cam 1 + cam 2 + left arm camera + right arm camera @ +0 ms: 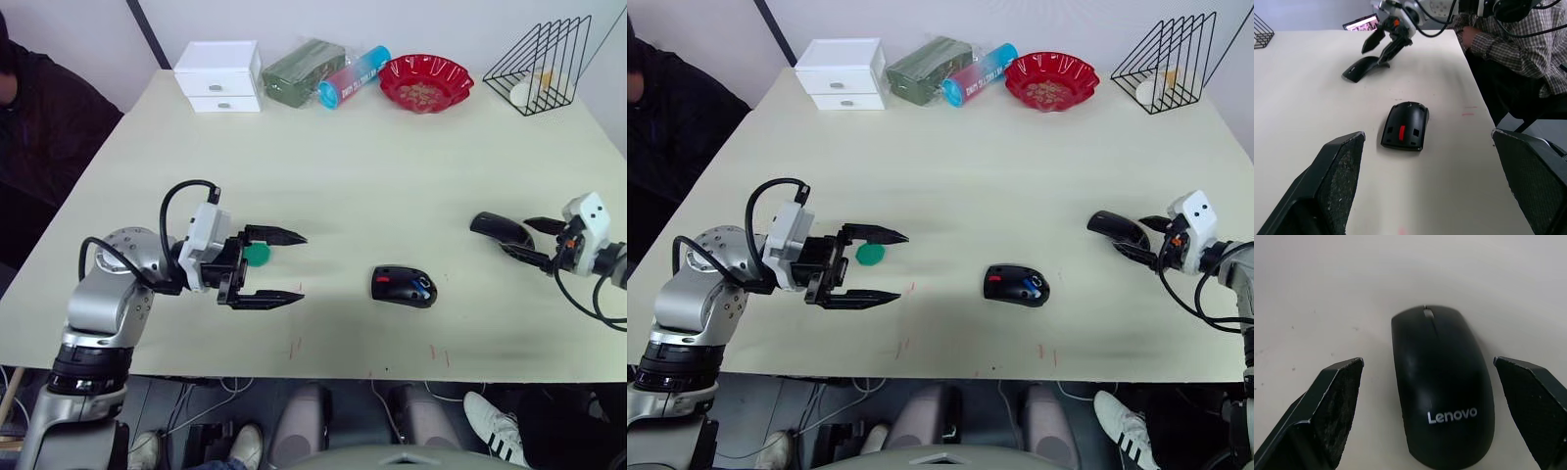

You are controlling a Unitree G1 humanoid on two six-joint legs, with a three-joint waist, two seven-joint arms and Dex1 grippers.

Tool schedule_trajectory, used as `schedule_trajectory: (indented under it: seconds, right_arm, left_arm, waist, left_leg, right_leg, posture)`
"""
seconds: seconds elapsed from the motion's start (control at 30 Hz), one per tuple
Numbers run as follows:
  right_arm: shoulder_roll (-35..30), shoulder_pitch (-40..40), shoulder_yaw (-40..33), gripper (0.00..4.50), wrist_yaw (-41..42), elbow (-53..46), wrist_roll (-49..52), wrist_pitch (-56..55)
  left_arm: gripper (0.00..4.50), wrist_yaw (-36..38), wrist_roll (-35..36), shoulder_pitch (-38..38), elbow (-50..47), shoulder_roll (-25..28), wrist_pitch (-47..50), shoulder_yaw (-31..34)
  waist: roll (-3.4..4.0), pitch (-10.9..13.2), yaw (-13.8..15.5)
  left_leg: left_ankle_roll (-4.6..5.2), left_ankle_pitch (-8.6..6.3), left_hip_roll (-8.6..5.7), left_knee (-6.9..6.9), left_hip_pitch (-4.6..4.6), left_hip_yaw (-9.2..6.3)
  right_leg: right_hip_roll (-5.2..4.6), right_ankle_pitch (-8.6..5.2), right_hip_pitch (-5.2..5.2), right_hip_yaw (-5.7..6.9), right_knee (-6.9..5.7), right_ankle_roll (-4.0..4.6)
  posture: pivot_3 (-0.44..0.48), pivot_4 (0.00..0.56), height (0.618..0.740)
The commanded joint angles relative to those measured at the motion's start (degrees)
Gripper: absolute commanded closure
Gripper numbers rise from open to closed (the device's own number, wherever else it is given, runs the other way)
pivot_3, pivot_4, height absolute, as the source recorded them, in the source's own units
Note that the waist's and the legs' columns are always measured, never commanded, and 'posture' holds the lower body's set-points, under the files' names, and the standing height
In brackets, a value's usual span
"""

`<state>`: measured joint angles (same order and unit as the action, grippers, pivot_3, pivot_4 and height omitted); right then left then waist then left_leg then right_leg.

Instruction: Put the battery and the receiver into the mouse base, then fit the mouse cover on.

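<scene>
Item: mouse cover, smooth black curved shell with a white Lenovo mark, lying dome-up on the table at my right, well apart from the mouse base. I am judging it light, stiff and slippery on its glossy back, so I am planning to pinch it across the long side edges, not the crown. Right gripper is hovering over it, fingers spread wide to either side, touching nothing. Item: mouse base, black oval, hollow top showing a red patch and a bit of blue, sitting mid-table. Left gripper is waiting wide apart, empty, beside a green disc.
</scene>
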<state>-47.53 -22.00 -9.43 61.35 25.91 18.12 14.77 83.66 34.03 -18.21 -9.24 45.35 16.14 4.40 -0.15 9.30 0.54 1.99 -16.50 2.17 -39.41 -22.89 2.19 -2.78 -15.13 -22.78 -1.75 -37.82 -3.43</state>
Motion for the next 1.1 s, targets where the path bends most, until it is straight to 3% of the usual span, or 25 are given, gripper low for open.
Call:
schedule_trajectory:
  seconds: [0.03,0.33,0.77,1.1]
  right_arm:
    - [-1.2,-2.6,0.3,0.01,-1.2,0.7,-1.4,2.2]
    - [-1.0,-2.7,0.0,0.01,-1.6,0.2,-1.5,3.9]
    - [-1.3,-1.5,-0.8,0.01,-1.2,-0.7,-1.0,3.8]
    - [-0.7,-3.2,0.1,0.01,-0.9,1.0,-1.5,3.0]
  left_arm:
    - [0.05,-3.8,4.7,-3.1,-1.1,-1.4,3.2,2.9]
    - [0.05,-11.3,7.9,-3.6,-3.7,-2.8,7.7,4.9]
    - [0.05,-7.1,7.8,0.9,-3.8,1.1,7.2,5.6]
    - [0.05,-7.9,8.6,5.7,-5.5,1.1,6.7,8.3]
  waist:
    - [-0.03,0.0,0.0]
    - [-0.07,0.0,-0.3]
    - [-0.08,0.0,-1.4]
    - [-0.09,0.0,-1.3]
  left_leg:
    - [0.0,0.0,0.0,0.0,0.0,0.01]
    - [-0.01,0.01,0.0,0.01,0.02,-0.02]
    - [-0.03,0.01,0.0,0.02,0.09,0.0]
    - [-0.02,0.01,0.01,0.02,0.09,0.04]
  right_leg:
    - [0.0,0.0,0.0,-0.02,0.0,0.0]
    - [-0.01,0.01,0.0,-0.08,0.0,-0.02]
    - [0.0,0.01,0.0,-0.11,-0.04,-0.02]
    - [-0.01,0.01,0.0,-0.15,-0.04,-0.02]
  posture:
    - [0.0,0.15,0.74]
    - [0.0,0.15,0.74]
    - [0.0,0.15,0.74]
    - [0.0,0.15,0.74]
